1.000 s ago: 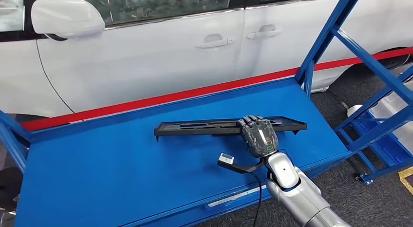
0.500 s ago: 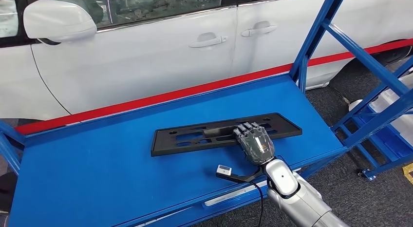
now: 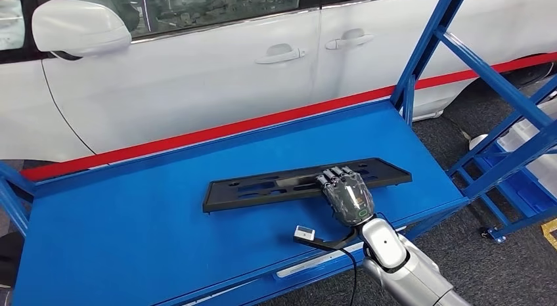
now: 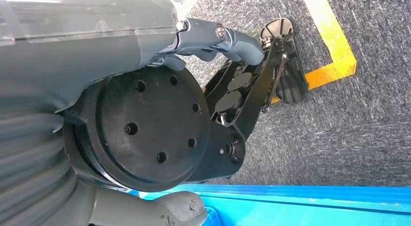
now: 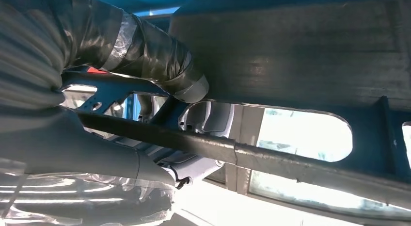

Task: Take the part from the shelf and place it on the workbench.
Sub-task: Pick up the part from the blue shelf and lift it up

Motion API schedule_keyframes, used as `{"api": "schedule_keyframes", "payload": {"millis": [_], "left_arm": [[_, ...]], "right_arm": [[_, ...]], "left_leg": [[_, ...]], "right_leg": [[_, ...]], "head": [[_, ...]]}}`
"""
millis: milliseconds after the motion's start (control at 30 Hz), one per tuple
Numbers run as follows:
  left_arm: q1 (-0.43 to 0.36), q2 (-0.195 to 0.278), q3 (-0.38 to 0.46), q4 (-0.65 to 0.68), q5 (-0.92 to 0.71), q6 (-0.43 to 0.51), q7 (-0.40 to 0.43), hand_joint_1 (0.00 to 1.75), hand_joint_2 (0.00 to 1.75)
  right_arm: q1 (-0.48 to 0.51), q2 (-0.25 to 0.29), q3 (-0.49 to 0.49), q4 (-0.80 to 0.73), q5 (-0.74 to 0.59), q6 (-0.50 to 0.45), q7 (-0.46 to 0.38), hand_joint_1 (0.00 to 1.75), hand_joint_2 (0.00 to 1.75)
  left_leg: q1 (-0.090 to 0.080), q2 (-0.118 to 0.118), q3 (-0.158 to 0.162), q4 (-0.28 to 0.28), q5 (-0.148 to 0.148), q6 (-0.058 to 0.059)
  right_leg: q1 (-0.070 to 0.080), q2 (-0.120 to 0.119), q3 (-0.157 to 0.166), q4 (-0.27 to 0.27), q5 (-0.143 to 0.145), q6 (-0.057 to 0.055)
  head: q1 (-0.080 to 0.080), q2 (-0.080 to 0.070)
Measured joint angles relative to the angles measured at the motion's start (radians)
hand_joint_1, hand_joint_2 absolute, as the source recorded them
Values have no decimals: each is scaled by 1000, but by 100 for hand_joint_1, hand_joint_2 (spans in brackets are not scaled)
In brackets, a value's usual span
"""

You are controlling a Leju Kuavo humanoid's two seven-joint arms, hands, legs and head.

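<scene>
Part, a long black panel, is gripped by the right hand w/ fingers clamped over its near edge, low over the blue workbench; should be lowered flat, then released.

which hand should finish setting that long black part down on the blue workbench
The right hand: it already grips the black part over the blue workbench. The left hand hangs by the floor, holding nothing.

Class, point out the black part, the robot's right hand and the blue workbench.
black part [image 3: 263,186], head view, slotted left half.
right hand [image 3: 347,193], head view, back of hand.
blue workbench [image 3: 131,234], head view, bare top.
</scene>
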Motion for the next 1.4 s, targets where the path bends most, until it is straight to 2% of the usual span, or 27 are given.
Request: {"api": "schedule_keyframes", "payload": {"millis": [433, 567, 633, 700, 733, 767, 800, 833, 867, 933, 967, 1067, 1133, 1167, 1233, 1267, 1300, 1333, 1400], "left_arm": [[0, 3, 0, 0, -10, -12, 11, 0, 175], [0, 3, 0, 0, -11, -14, 12, 0, 175], [0, 3, 0, 0, -13, -14, 12, 0, 175], [0, 3, 0, 0, -14, -14, 12, 0, 175], [0, 3, 0, 0, -14, -14, 12, 0, 175], [0, 3, 0, 0, -14, -14, 12, 0, 175], [0, 3, 0, 0, -14, -14, 12, 0, 175], [0, 3, 0, 0, -14, -14, 12, 0, 175], [0, 3, 0, 0, -14, -14, 12, 0, 175], [-1, 4, 0, 0, -15, -14, 10, 0, 175], [-1, 5, 0, 0, -16, -15, 10, 0, 175], [-1, 7, 0, 0, -18, -17, 7, 0, 175], [-1, 8, 0, 0, -19, -18, 6, 0, 175], [-2, 8, 0, 0, -20, -18, 6, 0, 175], [-4, 9, 0, 0, -21, -20, 5, 0, 175], [-6, 9, 0, 0, -22, -21, 5, 0, 175], [-6, 9, 0, 0, -23, -22, 4, 0, 175], [-5, 9, 0, 0, -24, -22, 4, 0, 175], [-3, 9, 0, 0, -26, -23, 4, 0, 175]], "right_arm": [[-3, -3, 5, -58, -4, -1, -8, 175, 175], [-15, -6, 12, -86, -15, -1, -13, 175, 175], [-23, -8, 14, -98, -18, -2, -14, 175, 175], [-28, -11, 16, -103, -18, -2, -14, 175, 175], [-28, -12, 16, -103, -18, -2, -14, 175, 175], [-28, -12, 18, -103, -19, -2, -14, 175, 175], [-28, -13, 19, -104, -19, -2, -14, 175, 175], [-28, -14, 21, -105, -19, -2, -14, 175, 175], [-29, -15, 23, -107, -19, -2, -15, 175, 175], [-31, -17, 26, -112, -19, -4, -15, 175, 175], [-32, -18, 28, -116, -19, -5, -16, 175, 175], [-34, -19, 41, -123, -18, -6, -17, 175, 175], [-37, -20, 51, -127, -18, -6, -18, 175, 175], [-41, -20, 56, -129, -18, -6, -19, 175, 175], [-46, -20, 65, -131, -18, -6, -19, 175, 175], [-48, -20, 69, -131, -18, -6, -20, 175, 175], [-48, -20, 74, -131, -19, -6, -20, 175, 175], [-49, -20, 77, -131, -20, -6, -20, 175, 175], [-50, -21, 82, -132, -23, -6, -20, 175, 175]], "left_leg": [[-4, 0, -2, 4, -1, 2], [2, 2, 1, -6, 5, 8], [10, 5, 4, -16, 10, 14], [13, 6, 4, -17, 11, 16], [13, 7, 4, -16, 11, 15], [14, 7, 4, -14, 11, 14], [15, 7, 5, -11, 10, 12], [16, 6, 5, -7, 8, 9], [18, 6, 5, -3, 5, 6], [17, 4, 1, 4, -1, -5], [16, 3, -1, 6, -2, -10], [16, 4, -7, 9, -3, -24], [17, 7, -19, 40, -37, -35], [18, 9, -35, 84, -74, -40], [19, 11, -77, 211, -152, -46], [20, 11, -92, 264, -175, -48], [20, 11, -90, 281, -175, -48], [20, 12, -69, 259, -155, -48], [20, 12, 9, 131, -98, -43]], "right_leg": [[-6, 0, 0, -1, 2, 3], [-5, 0, -2, 3, -2, 10], [-6, 1, -25, 53, -35, 20], [-15, 0, -84, 173, -94, 31], [-21, 0, -116, 234, -115, 36], [-26, 0, -138, 271, -117, 40], [-31, -1, -143, 270, -97, 43], [-34, -1, -128, 232, -61, 46], [-38, -2, -103, 170, -20, 47], [-36, 0, -53, 61, 24, 42], [-33, 1, -42, 35, 28, 37], [-30, 1, -43, 17, 28, 18], [-33, -3, -47, 9, 36, 3], [-33, -5, -51, 7, 41, -4], [-29, -9, -62, 9, 48, -12], [-26, -11, -68, 11, 51, -14], [-25, -12, -74, 13, 55, -15], [-23, -13, -79, 16, 58, -14], [-22, -13, -90, 24, 64, -9]], "head": [[0, 0], [0, 0], [0, 0], [0, 0], [0, 0], [0, 0], [0, 0], [0, 0], [0, 0], [0, 0], [0, 0], [0, 0], [0, 0], [-1, 0], [-1, 0], [-1, 0], [-1, 0], [-1, 0], [-1, 0]]}}
